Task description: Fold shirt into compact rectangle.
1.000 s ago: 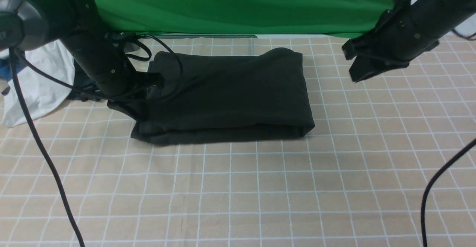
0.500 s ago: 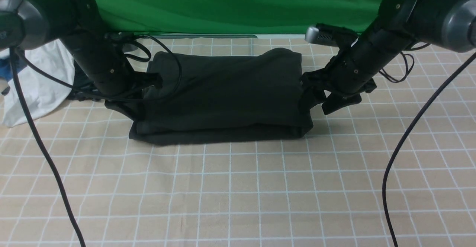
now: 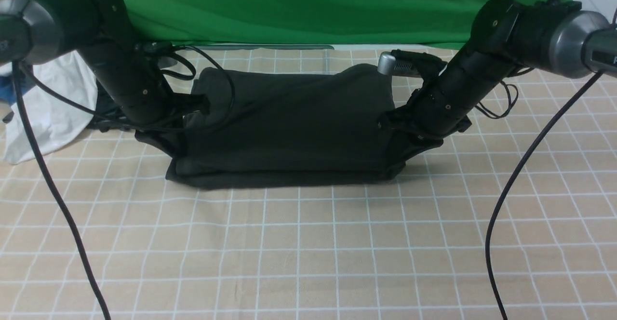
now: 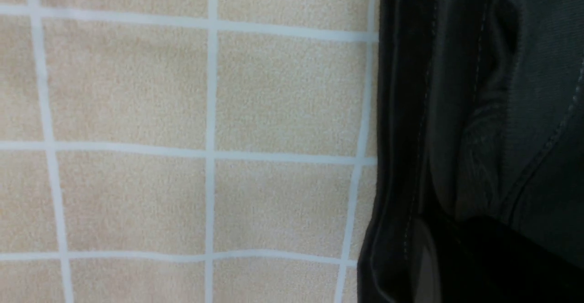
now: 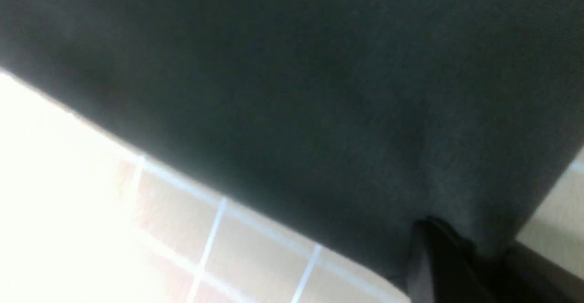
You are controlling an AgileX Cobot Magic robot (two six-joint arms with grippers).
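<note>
Two end effectors, left (image 3: 169, 142) and right (image 3: 396, 139), each clenched on an end of the crosswise-lying shirt (image 3: 289, 127).

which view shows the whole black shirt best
The front view: the whole folded black shirt lies on the checked cloth between both arms. The left wrist view shows only a stitched edge, the right wrist view a blurred dark patch.
</note>
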